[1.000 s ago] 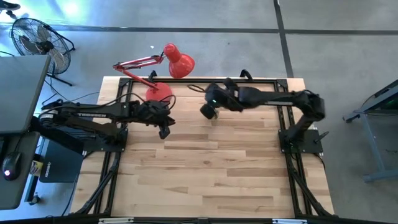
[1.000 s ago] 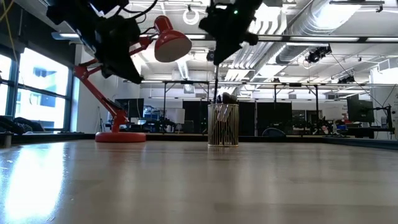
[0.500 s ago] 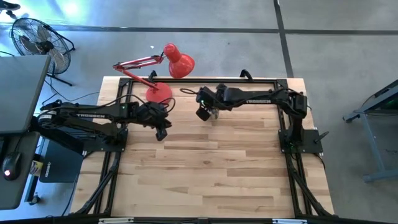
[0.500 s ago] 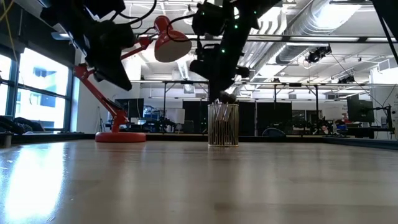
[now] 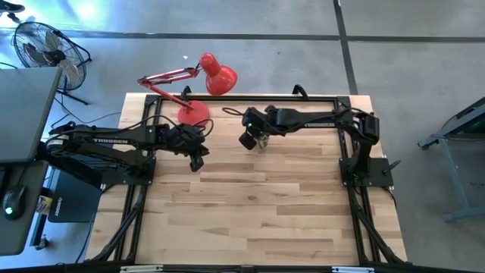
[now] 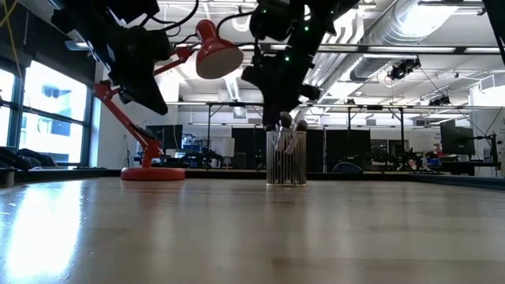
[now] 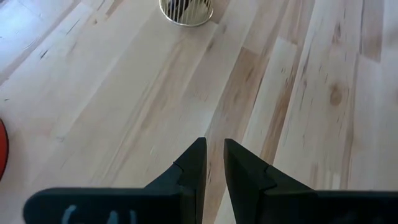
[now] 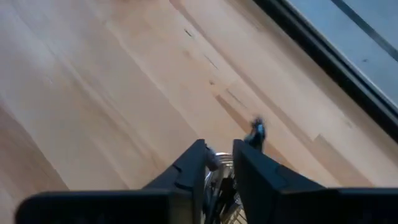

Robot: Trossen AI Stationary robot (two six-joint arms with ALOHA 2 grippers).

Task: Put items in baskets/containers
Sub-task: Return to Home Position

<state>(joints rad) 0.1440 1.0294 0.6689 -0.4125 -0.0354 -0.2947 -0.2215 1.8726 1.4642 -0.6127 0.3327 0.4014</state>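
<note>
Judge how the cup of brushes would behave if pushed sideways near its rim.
The cup is taller than wide, with brushes sticking out above its rim, so it would probably tip. It looks thin-walled, so likely light. On the smooth table, a low push might slide it instead.

The left arm and right arm were dark, almost black, built of slim straight links and rounded joints, each with small white lettering along one link. Thin black cables looped beside them. Small green lights glowed near the right wrist. The left gripper had two dark wedge-shaped fingers on a bar with pale markings
</note>
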